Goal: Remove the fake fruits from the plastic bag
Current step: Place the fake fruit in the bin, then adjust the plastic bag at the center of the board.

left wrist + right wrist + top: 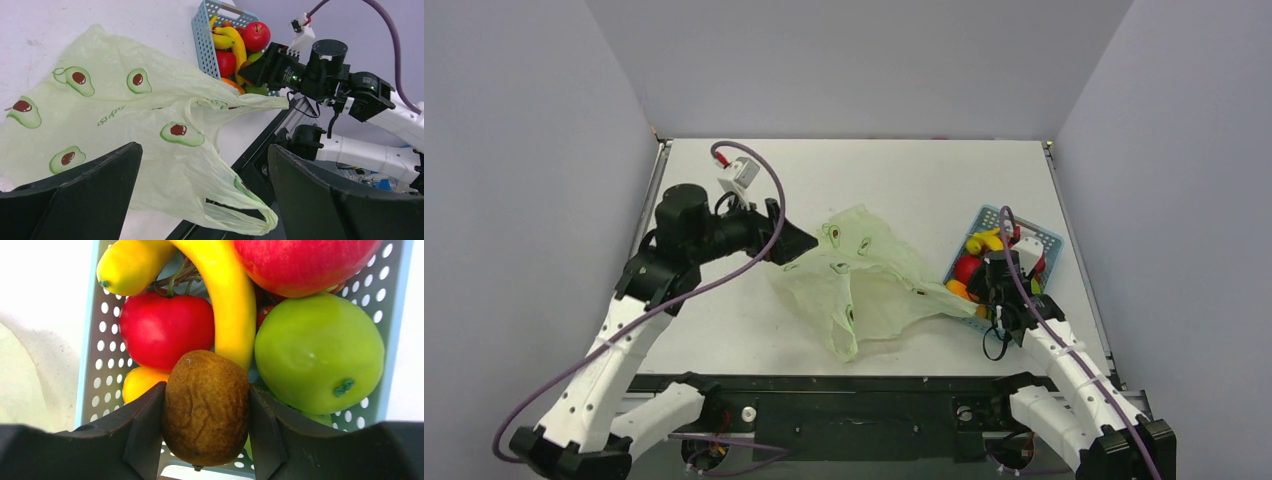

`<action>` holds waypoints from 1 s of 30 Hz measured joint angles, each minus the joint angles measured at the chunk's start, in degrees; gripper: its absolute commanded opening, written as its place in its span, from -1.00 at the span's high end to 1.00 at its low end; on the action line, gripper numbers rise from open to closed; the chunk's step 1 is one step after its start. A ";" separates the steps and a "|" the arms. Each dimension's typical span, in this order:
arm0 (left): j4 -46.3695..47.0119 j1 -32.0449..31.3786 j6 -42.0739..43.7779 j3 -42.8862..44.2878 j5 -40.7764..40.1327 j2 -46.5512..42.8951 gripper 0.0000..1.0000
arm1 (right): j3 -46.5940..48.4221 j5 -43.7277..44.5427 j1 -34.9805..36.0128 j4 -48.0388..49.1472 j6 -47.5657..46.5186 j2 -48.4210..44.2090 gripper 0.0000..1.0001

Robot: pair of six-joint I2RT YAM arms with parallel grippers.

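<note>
- Right wrist view: the right gripper [206, 432] is closed partway on a brown kiwi [205, 390], 1 finger on each flank. It hangs over the near end of the blue basket [89, 365].
- We read that as a drop-off pose: the fruit is held above the pile so it lands inside when let go.
- The basket already holds the other fake fruits [255, 36]: a banana [230, 305], a green apple [320, 350], a red tomato-like one [165, 330] and a red apple [300, 260] at the far end.
- The pile sits high against the walls. We judge the kiwi could roll off it, so lowering before opening looks safer.
- Left gripper [204, 150]: jaws spread wide and gripping nothing. It sits at the left edge of the plastic bag [864, 275], fingers pointed across it.
- The bag lies limp and flattened on the table [724, 330] between the 2 arms. 1 handle loop trails toward the near edge and 1 strip stretches toward the basket.
- We see no bulge in the bag, so we judge it empty or close to it. We can't see inside.
- Our read: the kiwi is likely the last item, and the task is nearly done once it is placed.
</note>
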 measured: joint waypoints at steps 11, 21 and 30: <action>-6.60 0.00 0.39 -3.74 -10.25 -21.22 -0.94 | 0.46 -1.40 -0.09 -1.14 1.75 -7.87 -0.46; -6.23 0.00 3.80 1.99 -21.27 -31.21 -0.94 | 11.87 -3.32 -0.09 -9.70 0.37 -18.01 -0.48; -0.85 0.00 4.96 4.46 -25.27 -36.48 -0.95 | 34.53 1.09 -0.09 -15.02 -4.20 -22.99 -0.60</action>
